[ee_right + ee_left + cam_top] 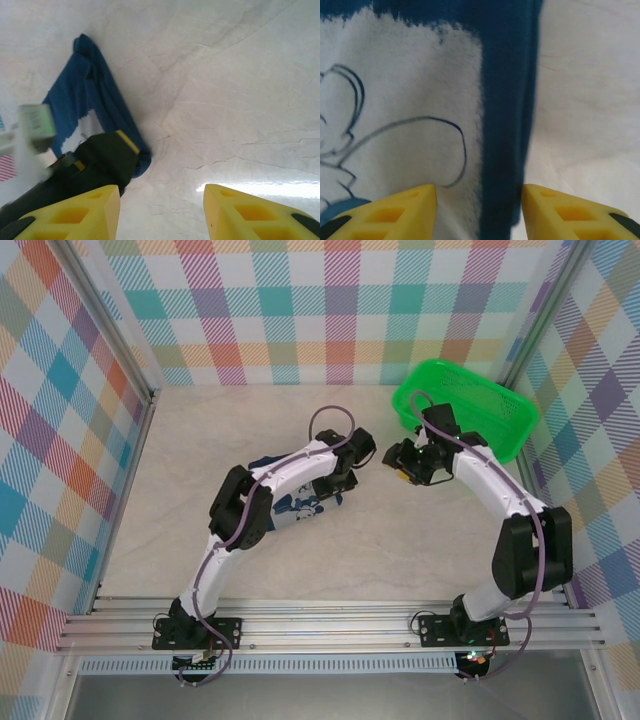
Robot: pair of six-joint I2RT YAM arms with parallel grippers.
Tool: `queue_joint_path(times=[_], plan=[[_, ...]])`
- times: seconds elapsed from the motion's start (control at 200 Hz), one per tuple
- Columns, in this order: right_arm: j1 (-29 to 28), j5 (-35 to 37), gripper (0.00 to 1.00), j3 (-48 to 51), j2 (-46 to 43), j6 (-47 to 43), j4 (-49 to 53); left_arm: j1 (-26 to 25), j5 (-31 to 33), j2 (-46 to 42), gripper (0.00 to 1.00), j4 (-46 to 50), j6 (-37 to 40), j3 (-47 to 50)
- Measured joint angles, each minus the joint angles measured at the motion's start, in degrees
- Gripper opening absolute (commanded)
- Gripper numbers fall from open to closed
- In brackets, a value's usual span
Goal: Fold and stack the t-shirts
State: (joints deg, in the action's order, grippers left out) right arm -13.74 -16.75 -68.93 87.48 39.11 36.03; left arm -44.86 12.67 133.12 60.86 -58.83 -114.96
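A folded dark navy t-shirt with a white cartoon print lies mid-table, mostly under my left arm. In the left wrist view the t-shirt shows its white print and its navy right edge. My left gripper is open right over that edge, one yellow finger on the print side and one on the table side. My left gripper sits at the shirt's far right end. My right gripper hovers just right of it, open, with bare table between its fingers. The right wrist view shows the shirt's corner with the left gripper's black body on it.
A bright green mesh basket stands at the back right, behind my right arm. Checked walls close in the table on three sides. An aluminium rail runs along the near edge.
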Motion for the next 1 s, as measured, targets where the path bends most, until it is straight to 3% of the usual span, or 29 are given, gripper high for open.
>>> queue_joint_path(times=[0.15, 0.25, 0.38, 0.745, 1.0], plan=[[0.00, -0.74, 0.47, 2.49, -3.28, 0.07, -0.04, 0.11, 4.39, 6.38, 0.36, 3.32, 4.55, -6.84], [0.00, -1.11, 0.47, 4.31, -3.89, 0.37, -0.04, 0.83, 6.45, 6.49, 0.29, 3.96, 8.11, -6.62], [0.02, -1.49, 0.46, 6.34, -4.61, 1.07, -0.11, 3.37, 9.14, 4.59, 0.27, 2.80, 14.03, -2.14], [0.00, -1.68, 0.46, 11.04, -8.87, 4.09, -0.72, 25.07, 12.26, 2.12, 0.24, -2.62, 40.83, 2.51], [0.02, -1.68, 0.46, 13.57, -11.76, 5.51, -0.39, 33.31, 12.44, 7.45, 0.24, -7.85, 54.95, -6.27]])
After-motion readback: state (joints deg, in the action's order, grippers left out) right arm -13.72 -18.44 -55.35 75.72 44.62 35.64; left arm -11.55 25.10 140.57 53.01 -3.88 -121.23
